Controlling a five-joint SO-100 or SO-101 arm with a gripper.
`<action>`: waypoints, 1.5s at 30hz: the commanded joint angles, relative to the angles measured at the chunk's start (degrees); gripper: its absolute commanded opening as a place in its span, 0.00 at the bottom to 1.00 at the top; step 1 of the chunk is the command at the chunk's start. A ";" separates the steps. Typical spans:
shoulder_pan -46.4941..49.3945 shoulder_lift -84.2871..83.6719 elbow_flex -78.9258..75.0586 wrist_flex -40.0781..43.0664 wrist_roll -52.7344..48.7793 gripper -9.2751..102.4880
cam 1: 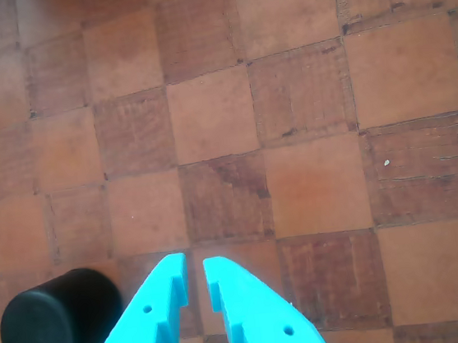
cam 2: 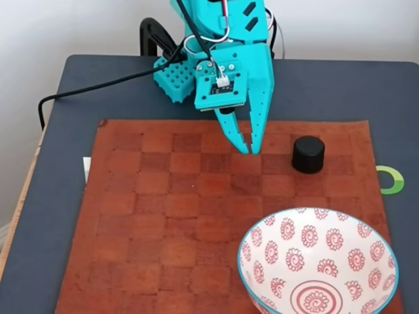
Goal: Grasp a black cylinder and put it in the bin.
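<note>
A: Item one, the gripper; turquoise, two fingers pointing down at the checkered brown mat; fingers close together with a thin slit between the tips, nothing between them.

B: Confirmed in the other view; gripper enters from the bottom edge, tips nearly meeting over bare mat; holding nothing.

A: Item two, the black cylinder; short, matte, standing on a flat end on the mat, to the right of the fingertips in the fixed view, near but apart.

B: In the other view the black cylinder lies to the lower left of the fingers (the camera faces the opposite way, hence the swapped side); untouched; the fingers will likely need to spread before closing on it.

A: Item three, the bin; white bowl, red spirals, blue rim; at the mat's near right corner, nothing in it; well apart from the cylinder, probably set so for a short carry.
</note>
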 commanded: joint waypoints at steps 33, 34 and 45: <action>-2.72 2.46 -15.21 9.23 -0.18 0.09; -2.72 2.46 -15.56 9.32 -0.26 0.09; -5.19 -5.98 -26.10 9.14 -0.53 0.09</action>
